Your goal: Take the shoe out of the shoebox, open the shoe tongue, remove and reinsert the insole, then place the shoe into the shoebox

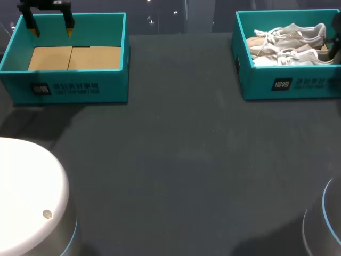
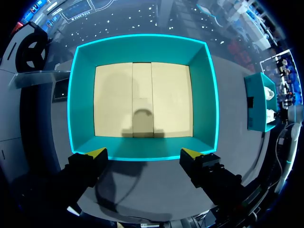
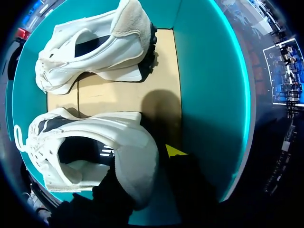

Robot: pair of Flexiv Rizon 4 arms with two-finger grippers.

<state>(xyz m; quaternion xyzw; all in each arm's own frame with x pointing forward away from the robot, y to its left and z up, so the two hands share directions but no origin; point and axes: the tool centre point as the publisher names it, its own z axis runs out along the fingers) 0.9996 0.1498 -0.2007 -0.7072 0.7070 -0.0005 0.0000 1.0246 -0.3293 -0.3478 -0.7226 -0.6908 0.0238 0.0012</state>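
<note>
Two white shoes lie in the teal shoebox (image 1: 298, 85) at the back right. In the right wrist view the nearer shoe (image 3: 95, 137) has its heel between the fingers of my right gripper (image 3: 142, 166). One yellow-tipped finger (image 3: 173, 151) presses the outside of the heel and the other reaches inside the collar, its tip hidden. The other shoe (image 3: 95, 47) lies farther ahead in that box (image 3: 209, 95). My left gripper (image 1: 51, 31) hangs open above the near edge of a second teal box (image 1: 74, 85) at the back left. That box (image 2: 142, 47) holds only a cardboard floor, ahead of the left gripper (image 2: 145, 153).
Dark tabletop (image 1: 176, 160) stretches between and in front of the two boxes. A white rounded robot base (image 1: 26, 192) fills the near left corner, and a darker one (image 1: 325, 224) sits at the near right.
</note>
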